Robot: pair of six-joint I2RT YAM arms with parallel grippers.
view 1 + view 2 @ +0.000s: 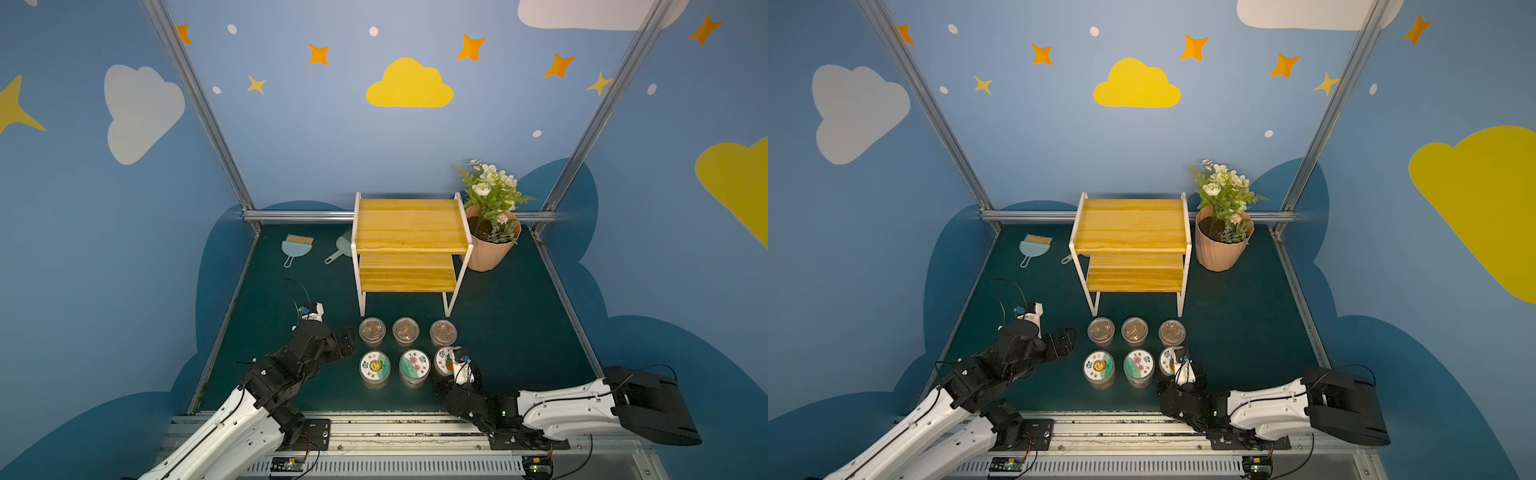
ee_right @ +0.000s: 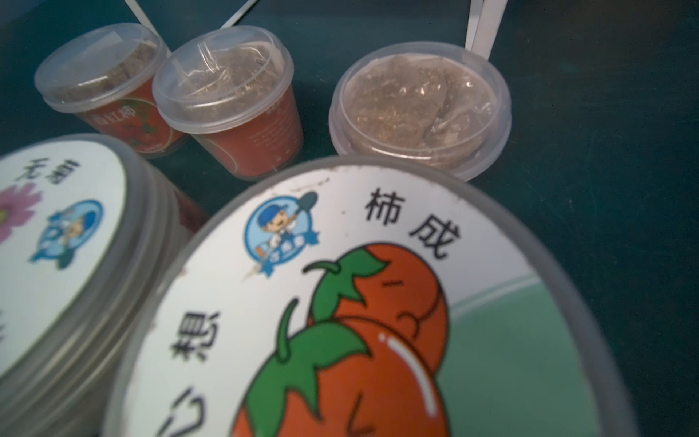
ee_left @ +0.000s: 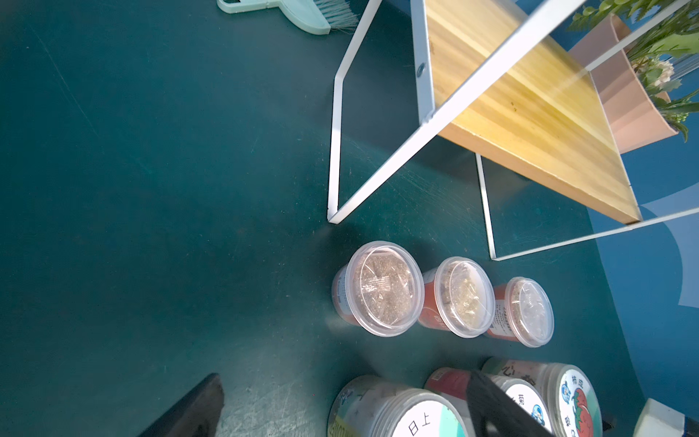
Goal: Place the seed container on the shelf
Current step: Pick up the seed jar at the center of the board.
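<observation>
**Spotter:** Where was the seed container?

**Me:** Right under my right gripper (image 1: 451,366). The tomato-lidded seed container (image 2: 378,302) stood on the table (image 1: 519,316). The shelf (image 1: 411,224) lay beyond the gripper, past the clear-lidded cups (image 1: 405,331).

**Spotter:** Holding it?

**Me:** I judged not. The jaws were at full spread but the fingers were hidden. The left gripper (image 1: 347,341) gaped empty beside the jar row.

**Spotter:** Handling?

**Me:** Light plastic, I reckoned, with a smooth, slippery round wall. I'd have pinched across the body below the lid, never the lid itself.

**Spotter:** Pose?

**Me:** The right forearm lay low, wrist bent down over the jar.
</observation>
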